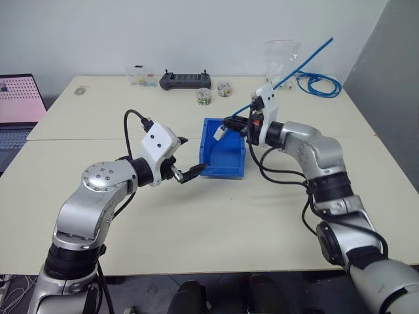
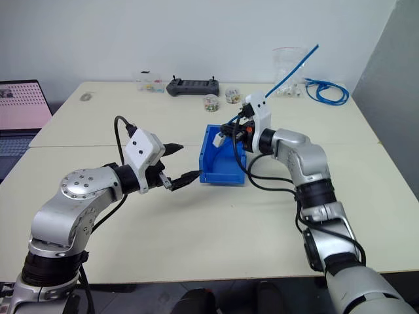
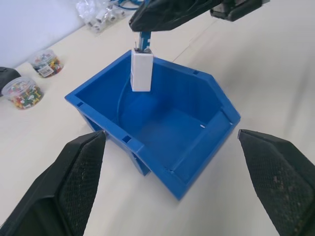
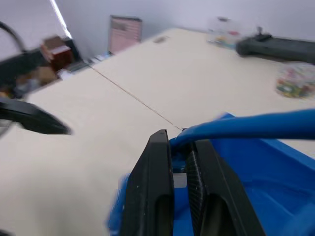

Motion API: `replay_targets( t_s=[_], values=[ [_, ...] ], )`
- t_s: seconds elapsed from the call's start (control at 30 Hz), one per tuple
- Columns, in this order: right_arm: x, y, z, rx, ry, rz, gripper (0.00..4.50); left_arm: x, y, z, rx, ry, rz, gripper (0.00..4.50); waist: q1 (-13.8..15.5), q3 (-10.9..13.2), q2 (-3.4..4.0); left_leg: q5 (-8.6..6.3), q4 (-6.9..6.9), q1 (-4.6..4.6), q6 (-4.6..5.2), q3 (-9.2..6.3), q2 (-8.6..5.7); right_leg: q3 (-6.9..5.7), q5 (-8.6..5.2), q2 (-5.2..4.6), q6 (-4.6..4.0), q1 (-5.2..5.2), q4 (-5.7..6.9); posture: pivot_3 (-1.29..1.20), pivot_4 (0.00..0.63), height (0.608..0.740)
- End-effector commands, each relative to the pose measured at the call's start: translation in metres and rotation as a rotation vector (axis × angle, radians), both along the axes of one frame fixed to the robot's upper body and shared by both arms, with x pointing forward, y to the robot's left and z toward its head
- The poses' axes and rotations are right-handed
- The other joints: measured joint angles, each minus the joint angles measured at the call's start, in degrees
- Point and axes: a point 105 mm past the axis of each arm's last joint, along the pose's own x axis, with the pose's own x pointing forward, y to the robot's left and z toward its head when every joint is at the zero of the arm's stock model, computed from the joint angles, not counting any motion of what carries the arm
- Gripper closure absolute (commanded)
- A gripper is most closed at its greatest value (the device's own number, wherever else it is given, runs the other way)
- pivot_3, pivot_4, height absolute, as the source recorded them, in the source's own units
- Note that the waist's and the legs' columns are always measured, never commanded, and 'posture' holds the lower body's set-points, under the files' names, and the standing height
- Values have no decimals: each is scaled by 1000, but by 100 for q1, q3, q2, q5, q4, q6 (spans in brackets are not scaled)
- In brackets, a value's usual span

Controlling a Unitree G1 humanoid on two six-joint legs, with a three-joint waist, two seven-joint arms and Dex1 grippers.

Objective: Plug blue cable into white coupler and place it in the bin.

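Observation:
The blue bin stands in the middle of the table. My right gripper hovers over its back rim, shut on the blue cable. From the grip the cable slants up and away to the right. The white coupler hangs plugged on the cable's lower end, upright over the bin's inside. My left gripper stands open just left of the bin's front, nothing between its fingers, pointing at the bin. In the right wrist view the fingers pinch the cable above the bin.
At the back of the table lie a black remote controller, two small jars of coloured pieces, a clear box, a clear bag and a coiled bundle of blue cable. A laptop sits at far left.

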Motion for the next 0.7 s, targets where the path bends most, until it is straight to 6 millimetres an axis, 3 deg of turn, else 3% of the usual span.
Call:
replay_targets(
  t_s=[0.03,0.2,0.37,0.47,0.6,0.7],
  values=[
    [17,-16,5,-115,-38,-20,3283,3,-5,11,-1,-52,-8,0,2,1,0,0,1,-11,0,2,0,2,1,0,-1,-10,1,0,150,740],
    [24,-44,8,-240,-56,-16,2078,8,-1,13,-1,-55,3,0,16,3,0,0,6,-40,0,2,-2,-1,1,-4,-1,-23,-9,0,150,740],
    [17,-80,24,-335,-69,35,925,21,14,24,-15,-70,53,0,19,22,-1,0,7,-48,0,-3,-2,-7,1,-6,-1,-28,-7,0,150,740],
    [5,-101,12,-457,-72,99,221,28,25,27,-31,-60,90,0,17,22,0,0,9,-47,0,-5,-1,-10,1,-6,-1,-28,-5,0,150,740],
    [-26,-122,-13,-606,-75,244,94,31,45,23,-60,-14,156,0,19,22,-1,0,10,-48,0,-4,-1,-9,1,-6,-1,-27,-9,0,150,740],
    [-55,-128,-24,-601,-66,309,94,28,62,18,-61,16,205,0,5,29,2,0,12,-54,0,-2,0,-10,0,-8,0,-29,-8,0,150,740]
  ],
)
